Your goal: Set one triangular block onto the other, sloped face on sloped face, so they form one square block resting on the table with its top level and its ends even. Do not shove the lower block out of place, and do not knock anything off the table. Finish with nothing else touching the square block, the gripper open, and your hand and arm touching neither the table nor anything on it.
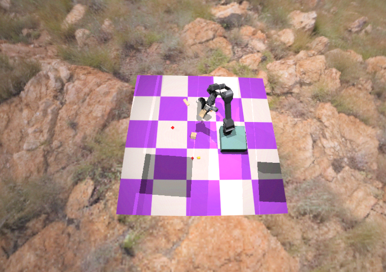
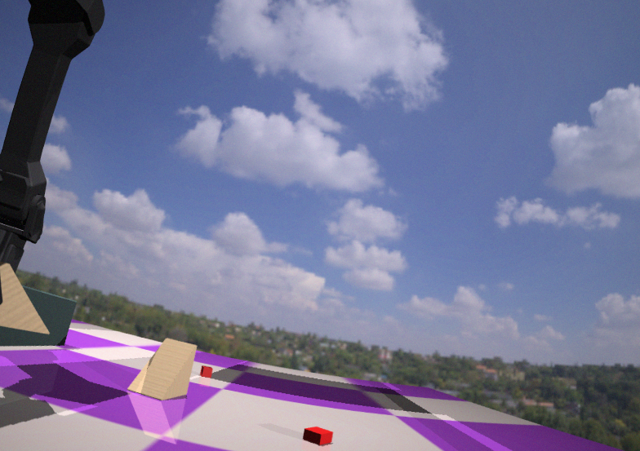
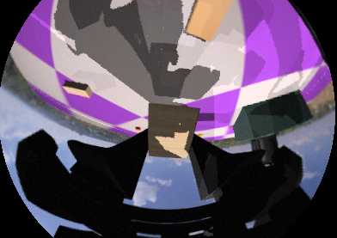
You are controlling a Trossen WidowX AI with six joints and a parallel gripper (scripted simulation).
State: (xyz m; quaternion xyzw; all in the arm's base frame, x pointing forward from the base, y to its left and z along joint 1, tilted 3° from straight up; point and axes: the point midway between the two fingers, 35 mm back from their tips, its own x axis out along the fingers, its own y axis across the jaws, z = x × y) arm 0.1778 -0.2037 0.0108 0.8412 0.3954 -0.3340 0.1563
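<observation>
Black on both sides of pale wood: with the gripper (image 1: pixel 202 112) (image 3: pixel 168 131), pinches the held triangular block (image 1: pixel 202 112) (image 2: pixel 20 309) (image 3: pixel 173 131) between its fingers. Carries it above the tabletop (image 1: pixel 232 194) (image 2: pixel 247 415) (image 3: pixel 103 110), apart from the standing triangular block (image 1: pixel 193 135) (image 2: pixel 167 369). Under the gripper, on the side away from the standing triangular block, shows a light orange piece (image 1: pixel 210 110) (image 3: pixel 211 13), partly covered from above.

At the landmark itself, the standing triangular block, rests on purple, with a sloped side visible and nothing stacked on it. Past the gripper from there, lies as a pale bar (image 1: pixel 186 102) (image 3: pixel 77 89), well apart. Nearer the same landmark, sits as a red block (image 1: pixel 172 127) (image 2: pixel 317 435) (image 3: pixel 137 128) on a white square. On another side, sit close together as a small red cube (image 1: pixel 192 158) (image 2: pixel 206 371) and a yellow piece (image 1: pixel 198 157) (image 3: pixel 199 135). Across from the larger red one, stands as a teal base (image 1: pixel 233 138) (image 2: pixel 49 311) (image 3: pixel 275 116), bearing the black arm (image 1: pixel 228 110) (image 2: pixel 38 90).
</observation>
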